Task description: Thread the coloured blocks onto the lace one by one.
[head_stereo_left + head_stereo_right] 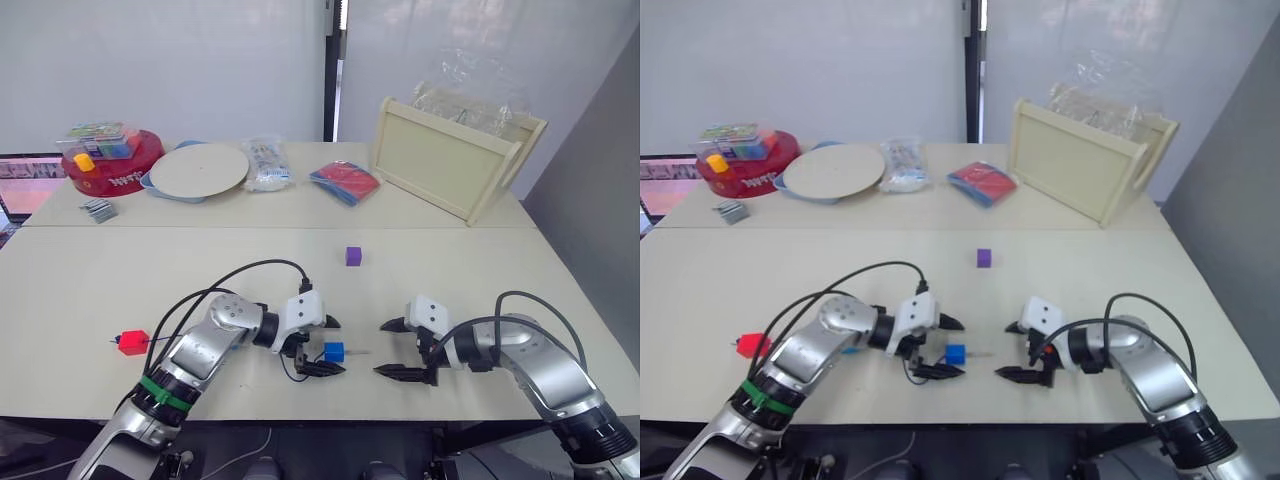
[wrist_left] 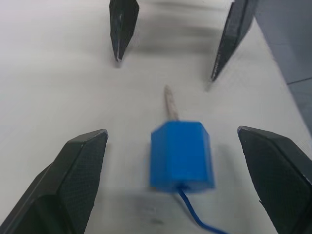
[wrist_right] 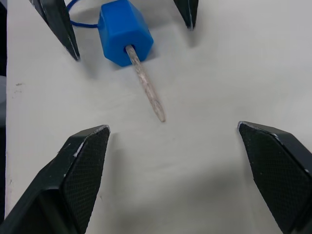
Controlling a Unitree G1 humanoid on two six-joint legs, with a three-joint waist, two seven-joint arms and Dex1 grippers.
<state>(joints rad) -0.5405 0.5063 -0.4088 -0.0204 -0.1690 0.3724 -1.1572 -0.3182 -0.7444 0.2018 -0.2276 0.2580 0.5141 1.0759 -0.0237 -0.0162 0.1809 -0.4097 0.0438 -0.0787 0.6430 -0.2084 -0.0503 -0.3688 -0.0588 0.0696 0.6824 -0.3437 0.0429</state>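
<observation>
Blue block (image 1: 333,352) on the lace (image 3: 145,90) lies lower centre between my left gripper's (image 1: 324,346) spread fingers; my right gripper (image 1: 397,349) gapes alongside; red tub (image 1: 110,162) upper left holds a yellow piece (image 1: 84,161).

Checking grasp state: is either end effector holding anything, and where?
Nothing held. Left end effector and right end effector are both open; the blue block, on the lace tip, lies free on the table.

A staged test room or lab is suggested: two plain pale tables (image 1: 300,280) are pushed together against bare white walls. Props are lined along the upper frame: a red tub (image 1: 112,160), a round plate (image 1: 197,170), a wooden tray (image 1: 455,155).
</observation>
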